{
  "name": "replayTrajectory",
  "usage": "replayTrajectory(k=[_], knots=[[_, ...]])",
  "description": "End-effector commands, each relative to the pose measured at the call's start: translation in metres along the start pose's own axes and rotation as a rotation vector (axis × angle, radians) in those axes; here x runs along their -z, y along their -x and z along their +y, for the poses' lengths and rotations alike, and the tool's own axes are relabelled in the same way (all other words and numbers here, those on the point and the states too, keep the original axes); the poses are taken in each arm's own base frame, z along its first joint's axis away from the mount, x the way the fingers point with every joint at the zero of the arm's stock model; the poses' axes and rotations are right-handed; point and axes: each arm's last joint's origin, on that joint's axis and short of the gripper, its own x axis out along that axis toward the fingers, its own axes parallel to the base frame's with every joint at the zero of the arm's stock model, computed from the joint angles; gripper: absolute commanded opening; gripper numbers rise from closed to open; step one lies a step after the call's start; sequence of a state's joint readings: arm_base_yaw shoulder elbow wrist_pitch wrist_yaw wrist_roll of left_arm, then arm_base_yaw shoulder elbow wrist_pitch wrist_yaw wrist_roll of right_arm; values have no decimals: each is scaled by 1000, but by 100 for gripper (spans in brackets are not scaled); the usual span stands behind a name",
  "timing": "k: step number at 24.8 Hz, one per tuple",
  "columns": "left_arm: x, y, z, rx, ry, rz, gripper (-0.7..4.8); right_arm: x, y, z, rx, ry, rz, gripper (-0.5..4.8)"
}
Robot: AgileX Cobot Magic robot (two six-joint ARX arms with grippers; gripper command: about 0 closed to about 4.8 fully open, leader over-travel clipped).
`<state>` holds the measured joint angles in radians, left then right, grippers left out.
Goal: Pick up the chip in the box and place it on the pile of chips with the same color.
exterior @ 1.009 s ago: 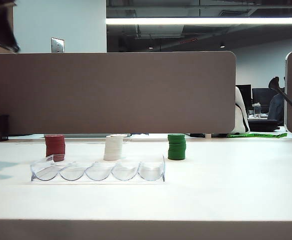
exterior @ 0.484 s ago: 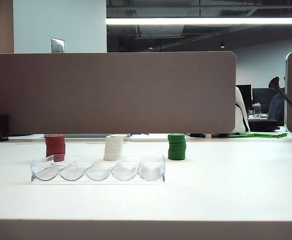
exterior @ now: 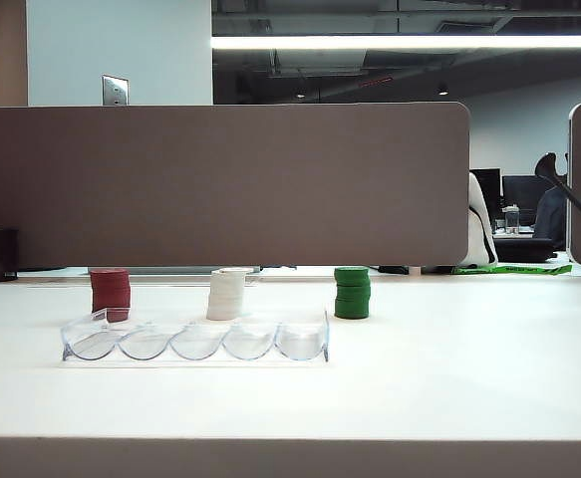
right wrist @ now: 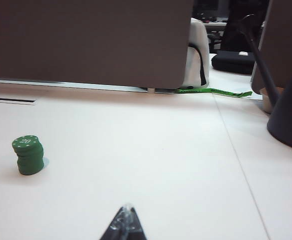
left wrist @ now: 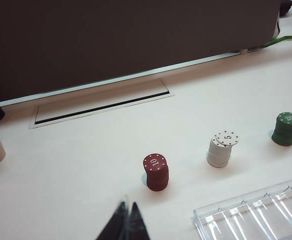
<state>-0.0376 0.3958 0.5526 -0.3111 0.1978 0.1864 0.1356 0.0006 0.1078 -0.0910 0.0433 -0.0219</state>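
Chip (left wrist: pixel 226 138) atop pile (left wrist: pixel 219 153); left tool (left wrist: pixel 125 218) apart

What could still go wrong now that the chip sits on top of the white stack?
1. The white disc marked 5 lies off-centre, overhanging the white stack of chips, so a bump could tip it off.
2. The long clear plastic tray lies close to the stacks; nudging it might topple them.
3. Both grippers are shut, the left gripper nearest the dark red stack and the right gripper facing the green stack.
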Motion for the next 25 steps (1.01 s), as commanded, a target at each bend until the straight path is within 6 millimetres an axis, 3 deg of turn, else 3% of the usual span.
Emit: replayTrajectory(k=[1, 8, 14, 22, 25], knots=[[-1, 2, 0, 5, 0, -16, -6, 0, -1, -3, 38, -5, -55, -5], [12, 3, -2, 9, 26, 120, -6, 14, -5, -11, 107, -27, -80, -5], [25, 4, -5, 29, 44, 210, -6, 15, -5, -14, 60, -36, -79, -5], [56, 5, -11, -1, 33, 50, -6, 15, -5, -14, 56, -35, -80, -5], [57, 11, -12, -49, 135, -53, -6, 15, -5, -14, 54, -35, -81, -5]])
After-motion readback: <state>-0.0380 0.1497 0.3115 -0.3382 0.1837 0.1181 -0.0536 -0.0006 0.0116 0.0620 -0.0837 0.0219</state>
